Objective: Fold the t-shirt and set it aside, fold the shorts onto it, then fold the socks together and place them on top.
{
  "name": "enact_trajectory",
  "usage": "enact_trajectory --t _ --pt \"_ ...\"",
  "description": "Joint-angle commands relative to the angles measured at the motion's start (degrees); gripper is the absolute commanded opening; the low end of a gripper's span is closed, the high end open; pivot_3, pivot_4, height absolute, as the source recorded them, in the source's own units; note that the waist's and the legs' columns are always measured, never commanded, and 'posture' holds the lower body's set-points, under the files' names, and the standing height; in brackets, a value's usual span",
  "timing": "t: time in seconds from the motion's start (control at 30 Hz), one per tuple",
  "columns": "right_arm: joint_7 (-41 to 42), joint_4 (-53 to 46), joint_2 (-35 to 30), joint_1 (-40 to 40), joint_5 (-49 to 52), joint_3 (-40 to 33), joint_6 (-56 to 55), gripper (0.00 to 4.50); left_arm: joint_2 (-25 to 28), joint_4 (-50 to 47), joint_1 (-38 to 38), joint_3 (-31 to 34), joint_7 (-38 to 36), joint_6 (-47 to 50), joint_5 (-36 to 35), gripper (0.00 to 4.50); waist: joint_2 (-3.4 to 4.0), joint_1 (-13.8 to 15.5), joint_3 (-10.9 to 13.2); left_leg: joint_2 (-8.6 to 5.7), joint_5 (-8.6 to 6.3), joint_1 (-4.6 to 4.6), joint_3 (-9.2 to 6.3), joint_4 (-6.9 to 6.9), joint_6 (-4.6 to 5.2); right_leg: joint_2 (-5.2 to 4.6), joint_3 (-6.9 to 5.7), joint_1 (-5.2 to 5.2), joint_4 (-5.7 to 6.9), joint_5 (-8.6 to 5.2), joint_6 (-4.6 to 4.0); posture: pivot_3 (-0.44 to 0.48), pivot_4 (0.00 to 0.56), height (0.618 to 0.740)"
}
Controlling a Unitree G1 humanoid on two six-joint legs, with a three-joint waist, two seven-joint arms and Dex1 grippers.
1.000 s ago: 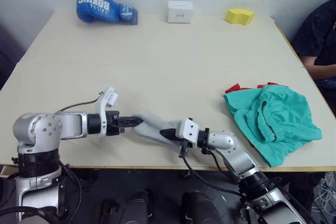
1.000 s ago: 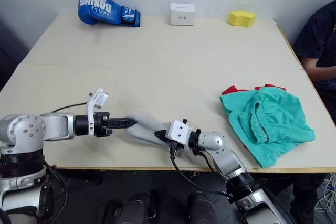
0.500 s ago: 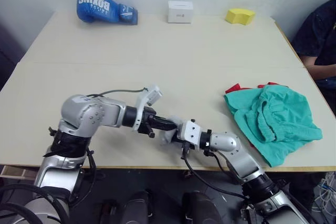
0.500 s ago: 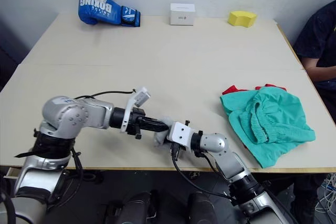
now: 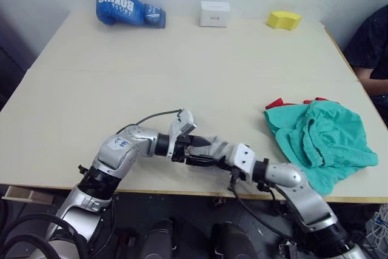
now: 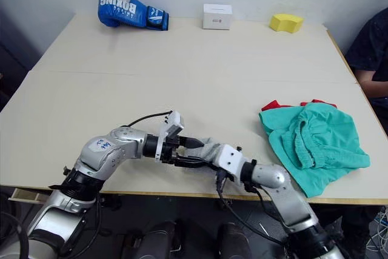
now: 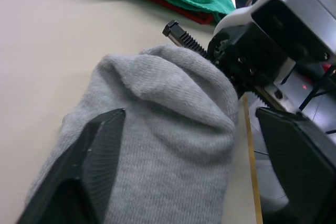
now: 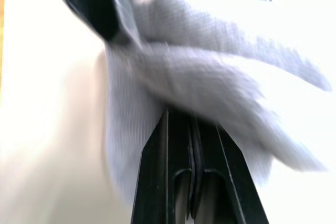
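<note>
Near the front edge of the beige surface (image 5: 182, 59), the light grey ankle socks (image 5: 217, 148) are lying bunched between both grippers. The left gripper (image 5: 200, 151) is spread open around them, while the right gripper (image 8: 191, 145) is clenching their fabric. The teal-green shorts (image 5: 321, 141) are resting on the red t-shirt (image 5: 276, 102) well apart to the right.

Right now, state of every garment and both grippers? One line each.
socks: bunched at the table's near edge, gripped from one side.
left gripper: open, fingers straddling the socks.
right gripper: shut on the socks.
shorts: crumpled, lying on the t-shirt.
t-shirt: under the shorts, red edges peeking out.
</note>
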Motion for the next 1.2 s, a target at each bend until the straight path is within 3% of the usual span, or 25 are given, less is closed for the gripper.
enact_trajectory --t 0.03,0.27,0.3,0.37,0.53,0.77,0.93,1.2 --pt "3.39 -2.98 -4.89 3.74 4.93 -7.29 0.63 0.00 0.90 -2.24 1.97 2.85 -4.70 -8.57 0.96 4.48 0.00 0.02 0.00 0.01 -0.02 0.01 0.00 0.00 0.03 0.01 -0.02 0.04 -0.04 0.00 0.00 0.000 0.150 0.740" --pt "6.58 1.31 -9.02 3.48 10.41 -16.05 -2.12 0.00 0.39 -0.89 1.37 9.70 -9.20 -14.78 -1.76 4.48 0.04 -0.23 0.03 0.13 -0.01 0.01 0.01 0.02 0.05 0.07 -0.29 0.07 -0.10 0.00 0.01 0.000 0.150 0.740" --pt "6.22 2.02 -8.79 1.85 11.18 -17.08 -2.28 0.00 0.71 0.24 0.90 10.36 -8.93 -14.52 -1.17 4.30 0.04 -0.23 0.03 0.13 -0.01 0.01 -0.01 0.03 0.06 0.07 -0.38 0.10 -0.10 0.01 0.01 0.000 0.150 0.740" --pt "5.86 2.63 -7.66 -1.81 13.78 -18.67 -1.98 0.00 1.93 3.36 0.72 9.89 -8.99 -17.30 2.81 3.88 0.07 -0.30 0.04 0.12 -0.03 0.01 -0.01 0.07 0.10 0.07 -0.52 0.11 -0.09 0.01 0.02 0.000 0.150 0.740" --pt "5.40 0.58 -3.35 -8.74 17.72 -15.53 0.08 0.00 1.59 6.26 3.71 6.55 -10.80 -28.79 9.83 2.26 0.12 -0.34 0.04 0.14 -0.04 0.02 0.00 0.09 0.11 0.10 -0.67 0.10 -0.06 0.02 0.04 0.000 0.150 0.740" --pt "1.25 3.10 5.01 -10.78 6.93 -0.86 -4.93 0.00 -2.40 6.50 6.62 2.71 -4.70 -31.25 17.31 0.04 0.13 -0.27 0.05 0.12 -0.21 -0.09 -0.03 0.43 0.29 0.04 -0.65 0.15 0.01 0.02 0.05 0.000 0.150 0.740" --pt "-1.37 11.63 5.55 -9.21 -4.32 6.00 -14.62 0.00 -1.67 6.11 9.84 -0.28 -2.20 -31.26 22.87 0.04 0.15 -0.26 0.05 0.08 -0.24 -0.08 0.02 0.43 0.31 0.01 -0.65 0.11 0.09 0.04 0.08 0.000 0.150 0.740" --pt "-10.75 23.41 8.89 -8.59 -5.09 -0.50 -18.75 0.00 -2.25 6.84 12.06 -1.74 -0.73 -29.73 24.61 0.04 0.38 -0.35 -0.14 0.14 -0.41 0.27 -0.15 0.44 0.03 0.02 -0.55 0.63 -0.14 0.04 0.07 0.000 0.150 0.740"
